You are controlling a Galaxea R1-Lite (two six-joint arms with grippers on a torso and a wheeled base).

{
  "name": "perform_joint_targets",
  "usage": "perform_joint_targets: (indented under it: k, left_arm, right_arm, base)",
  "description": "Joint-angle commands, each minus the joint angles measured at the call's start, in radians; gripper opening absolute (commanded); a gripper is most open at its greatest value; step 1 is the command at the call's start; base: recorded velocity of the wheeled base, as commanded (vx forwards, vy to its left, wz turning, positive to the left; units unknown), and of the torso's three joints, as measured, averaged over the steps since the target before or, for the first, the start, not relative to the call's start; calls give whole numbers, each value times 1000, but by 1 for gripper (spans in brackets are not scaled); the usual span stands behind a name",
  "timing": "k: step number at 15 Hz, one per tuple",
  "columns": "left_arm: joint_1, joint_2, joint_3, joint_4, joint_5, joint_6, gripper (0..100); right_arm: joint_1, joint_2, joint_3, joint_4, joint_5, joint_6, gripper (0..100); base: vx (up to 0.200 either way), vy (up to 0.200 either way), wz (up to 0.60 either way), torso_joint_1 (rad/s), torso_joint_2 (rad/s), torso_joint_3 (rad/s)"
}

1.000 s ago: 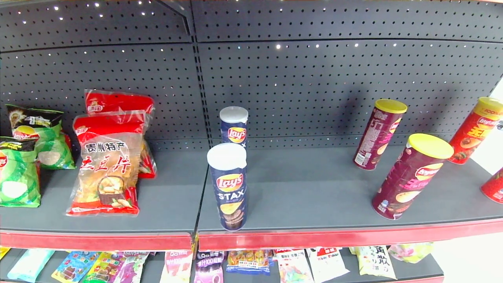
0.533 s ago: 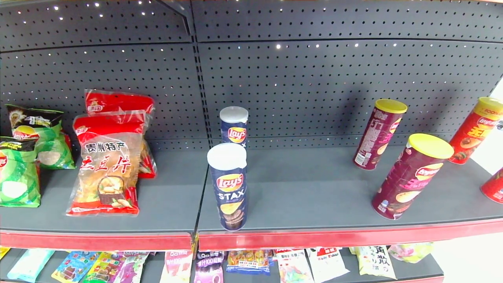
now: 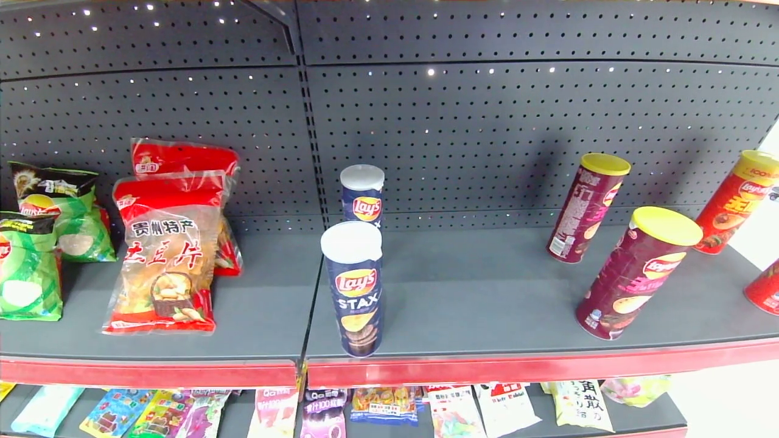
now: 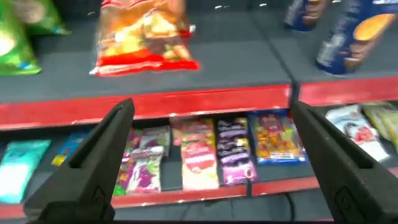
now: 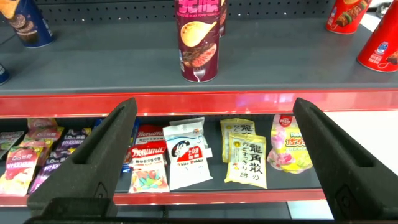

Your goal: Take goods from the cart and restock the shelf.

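The grey shelf (image 3: 487, 298) with a red front edge holds two upright blue chip cans (image 3: 353, 289) near its middle, one behind the other. Two maroon cans with yellow lids (image 3: 636, 274) stand to the right, with red cans (image 3: 733, 204) beyond them. Red bags of potato slices (image 3: 167, 255) and green chip bags (image 3: 30, 267) stand on the left. My left gripper (image 4: 211, 165) is open, in front of the shelf's red edge (image 4: 186, 102). My right gripper (image 5: 214, 158) is open too, below a maroon can (image 5: 199, 37). Both hold nothing.
A lower shelf (image 3: 548, 429) carries a row of small snack packets (image 3: 383, 404), seen also as packets (image 5: 186, 152) between my right fingers and packets (image 4: 214, 152) between my left fingers. A dark pegboard wall (image 3: 487, 134) backs the shelf. Open shelf surface lies between the blue and maroon cans.
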Motion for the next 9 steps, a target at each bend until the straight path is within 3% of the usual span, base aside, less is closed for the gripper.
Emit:
perform_joint_targets:
  k: [1, 9]
  left_arm:
    - [20, -56, 0, -3, 71, -9, 100]
    - [20, -56, 0, -2, 68, -4, 100]
  right_arm:
    - [1, 1, 0, 0, 0, 0, 100]
    - [1, 1, 0, 0, 2, -1, 100]
  base:
    - [0, 0, 0, 0, 0, 0]
    - [0, 0, 0, 0, 0, 0]
